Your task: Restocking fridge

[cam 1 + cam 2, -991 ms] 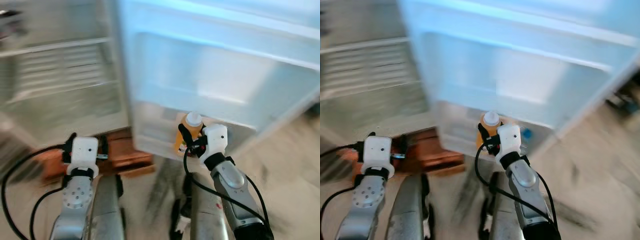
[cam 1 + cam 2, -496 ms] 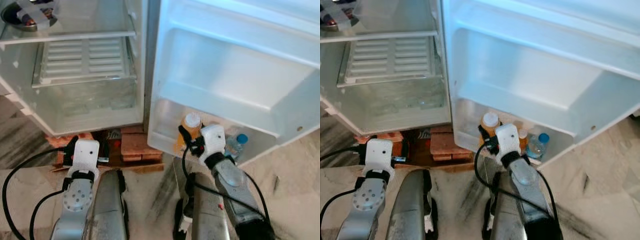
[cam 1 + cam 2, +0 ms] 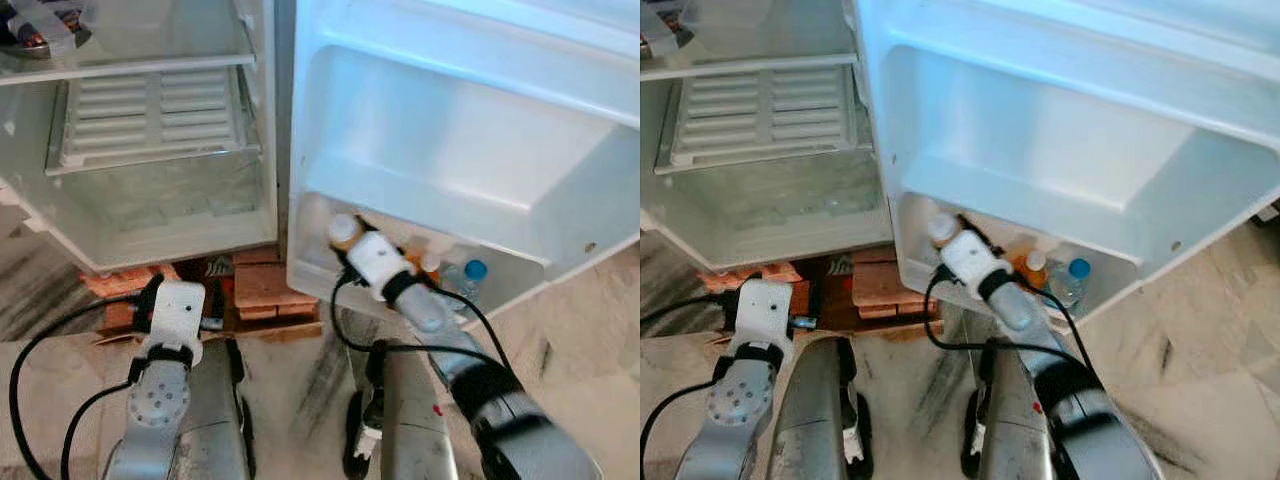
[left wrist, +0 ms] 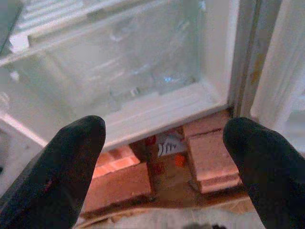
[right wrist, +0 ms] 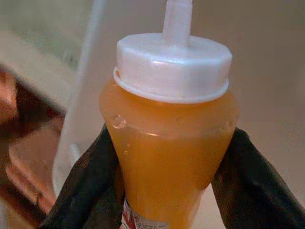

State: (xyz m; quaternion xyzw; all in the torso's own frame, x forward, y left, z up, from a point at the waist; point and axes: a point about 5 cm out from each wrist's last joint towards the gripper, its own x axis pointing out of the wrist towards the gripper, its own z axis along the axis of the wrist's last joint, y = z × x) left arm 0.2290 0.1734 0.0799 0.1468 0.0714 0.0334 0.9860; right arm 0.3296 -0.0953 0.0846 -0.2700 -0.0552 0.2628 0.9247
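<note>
my right claw (image 5: 169, 157) grips an orange juice bottle (image 5: 169, 143) at the fridge door's (image 3: 470, 130) bottom shelf (image 3: 310, 270); my left claw (image 4: 167, 157) hangs open over bricks (image 4: 209, 157).

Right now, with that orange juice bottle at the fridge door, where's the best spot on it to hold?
On the shoulder below the white cap, one finger on each side, as the right gripper does now. The orange juice bottle is wide just under the cap and narrows below, so the black fingers probably seat well there, coming from the bottle's open side, away from the door shelf.
</note>
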